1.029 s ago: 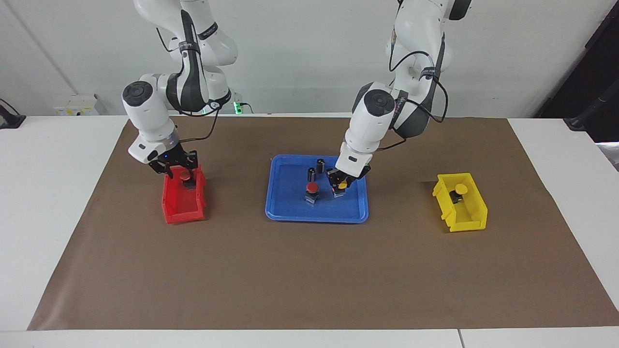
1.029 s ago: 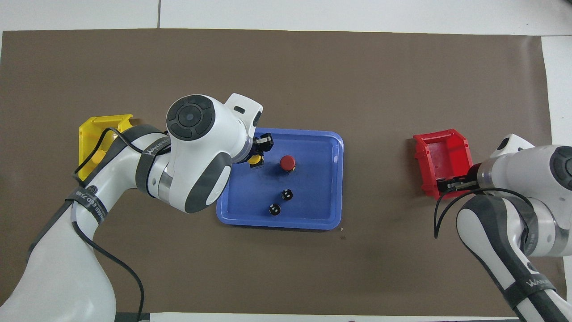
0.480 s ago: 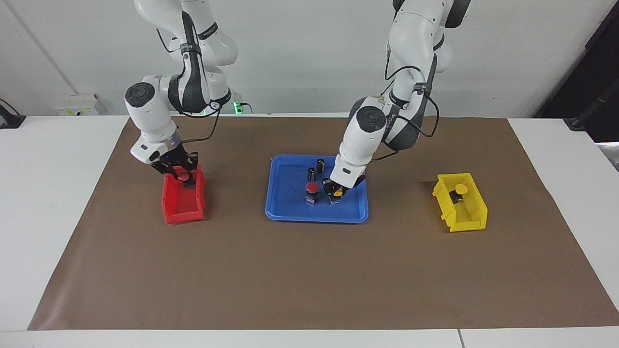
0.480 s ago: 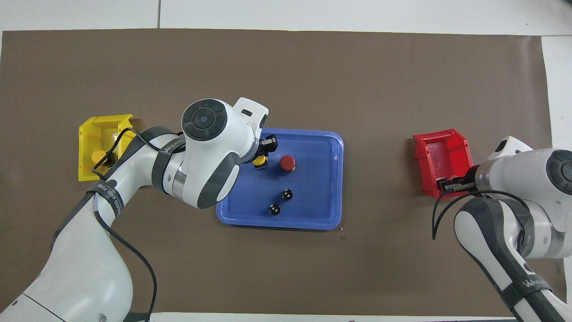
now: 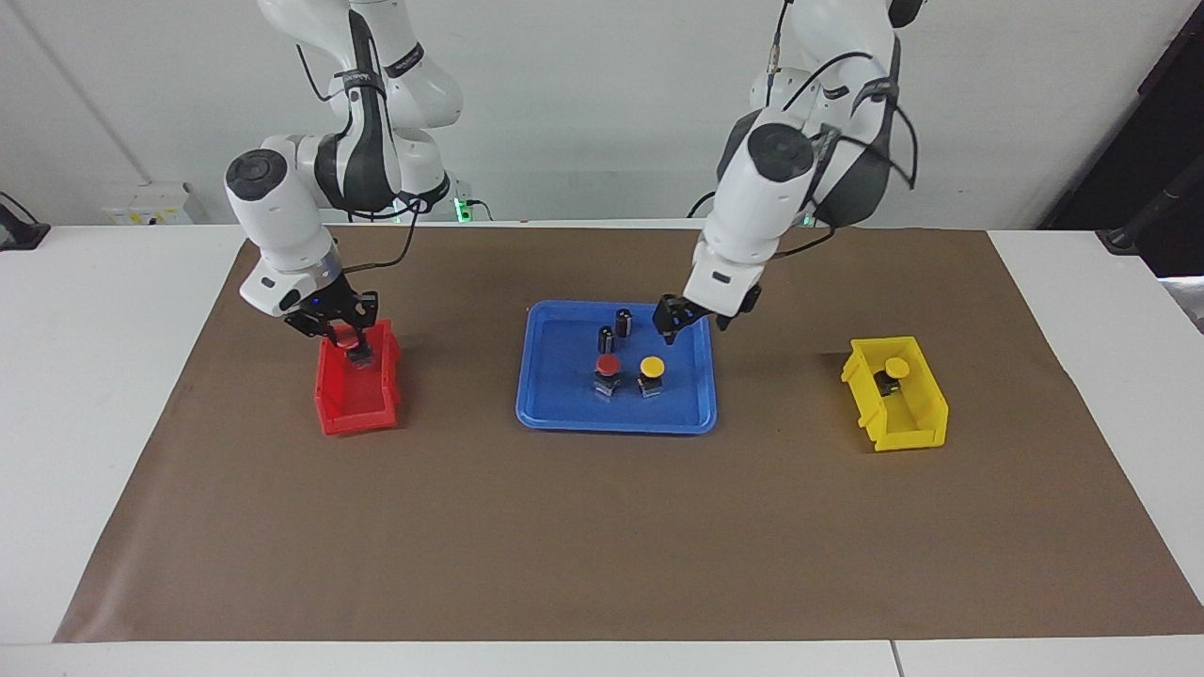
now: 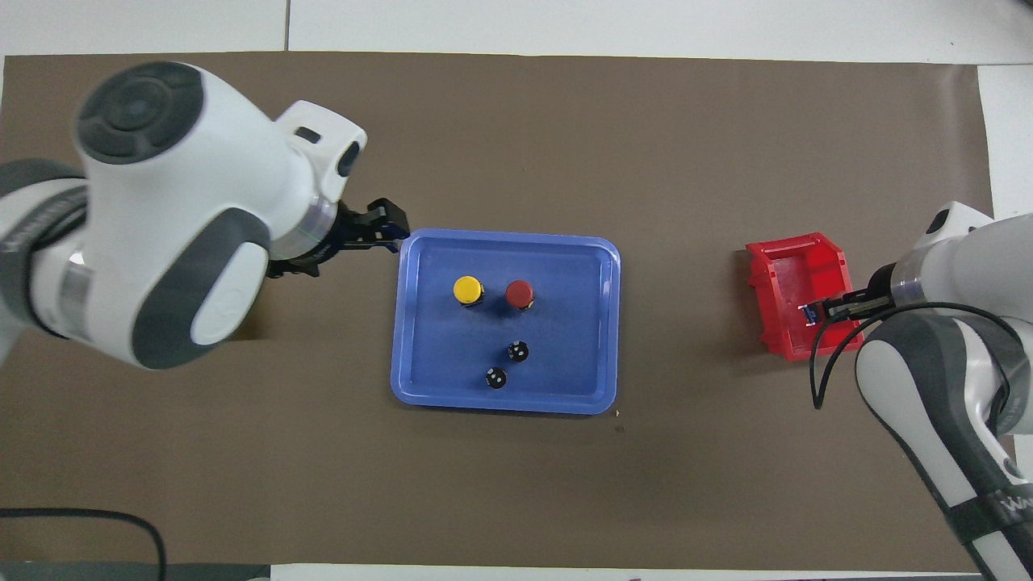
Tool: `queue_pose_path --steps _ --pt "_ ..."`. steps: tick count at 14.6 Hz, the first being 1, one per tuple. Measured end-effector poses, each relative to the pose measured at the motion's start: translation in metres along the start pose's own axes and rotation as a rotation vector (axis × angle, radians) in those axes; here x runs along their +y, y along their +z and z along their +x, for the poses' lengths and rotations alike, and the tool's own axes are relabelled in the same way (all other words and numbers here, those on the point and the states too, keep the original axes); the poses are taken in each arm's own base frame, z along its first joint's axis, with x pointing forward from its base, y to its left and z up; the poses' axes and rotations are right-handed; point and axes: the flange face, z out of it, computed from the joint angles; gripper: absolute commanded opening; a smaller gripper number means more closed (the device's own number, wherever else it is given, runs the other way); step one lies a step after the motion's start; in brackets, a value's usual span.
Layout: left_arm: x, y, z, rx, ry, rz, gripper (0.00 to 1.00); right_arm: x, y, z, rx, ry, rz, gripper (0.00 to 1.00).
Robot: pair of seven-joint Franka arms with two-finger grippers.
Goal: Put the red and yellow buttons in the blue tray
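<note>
I'm seeing the left end effector (image 5: 691,322) hanging open and empty over the blue tray's (image 5: 564,414) corner, with one yellow button (image 5: 651,374) and one red button (image 5: 608,374) sitting upright side by side in the tray, just farther from the robots than two black cylinders (image 5: 614,329). My right end effector (image 5: 344,332) is hovering over the red bin (image 5: 356,395); it's gripping something. The other yellow button (image 5: 893,374) is sitting in the yellow bin (image 5: 903,423).

Only partial lettering "WAN" shows on the right arm's strap (image 6: 1009,507).
</note>
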Motion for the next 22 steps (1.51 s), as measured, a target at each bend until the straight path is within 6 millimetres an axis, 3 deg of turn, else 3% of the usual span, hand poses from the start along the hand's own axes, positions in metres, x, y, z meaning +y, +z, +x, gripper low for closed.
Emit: queue_pose_path --steps 1,3,5,8,10,12,15,19,22 --pt "-0.040 -0.023 0.004 -0.018 0.051 0.011 1.00 -0.004 -0.020 0.009 -0.004 -0.008 0.000 0.34" --pt "-0.121 -0.056 0.012 -0.036 0.163 0.009 1.00 -0.032 -0.057 0.035 -0.003 0.010 0.005 0.34" --pt "-0.184 -0.068 0.025 -0.026 0.251 0.006 1.00 -0.084 -0.077 0.064 0.029 0.073 0.007 0.34" --pt "-0.242 -0.066 0.042 -0.005 0.291 0.012 1.00 -0.181 -0.069 0.088 0.075 0.196 0.039 0.34" --pt "-0.253 -0.051 0.054 0.054 0.273 0.014 0.98 -0.253 -0.049 0.093 0.089 0.253 0.056 0.35" --pt "-0.251 -0.009 0.064 0.098 0.257 0.016 0.92 -0.294 -0.025 0.092 0.074 0.261 0.038 0.35" --pt "-0.251 0.061 0.075 0.111 0.247 0.016 0.77 -0.303 0.007 0.094 0.067 0.239 0.005 0.36" --pt "-0.249 0.120 0.095 0.128 0.227 0.014 0.75 -0.299 0.045 0.089 0.071 0.248 0.015 0.36" --pt "-0.247 0.157 0.091 0.122 0.219 0.014 0.75 -0.306 0.061 0.083 0.056 0.263 0.009 0.39"
